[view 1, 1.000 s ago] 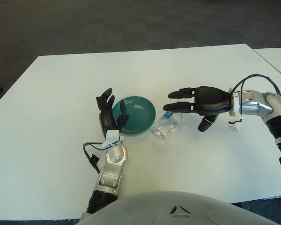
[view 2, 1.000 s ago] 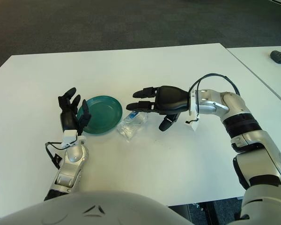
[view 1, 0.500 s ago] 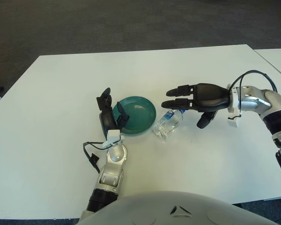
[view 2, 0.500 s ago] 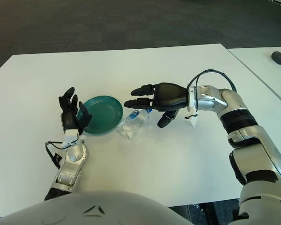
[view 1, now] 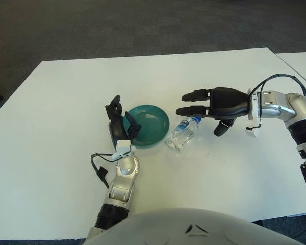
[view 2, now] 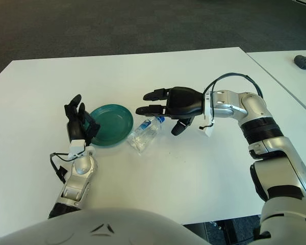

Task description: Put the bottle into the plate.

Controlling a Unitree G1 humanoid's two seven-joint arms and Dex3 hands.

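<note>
One clear bottle (view 1: pixel 182 135) with a blue cap lies on its side on the white worktop (view 1: pixel 66 102), just beside the right rim of the green plate (view 1: pixel 152 124). Just right of the cap, the right hand (view 1: pixel 214 103) hovers with fingers (view 1: pixel 191 111) stretched out, grasping nothing. At the plate's left edge stands the left hand (view 1: pixel 120 126), fingers spread and empty.

- Clear bottle (view 2: pixel 145 133) lying on its side on white table (view 2: pixel 194 173), blue cap toward right hand (view 2: pixel 167 104)
- Green plate (view 2: pixel 110 124) just left of bottle
- Right hand above cap end, fingers extended, holding nothing
- Left hand (view 2: pixel 79 125) upright at plate's left rim, fingers spread
</note>
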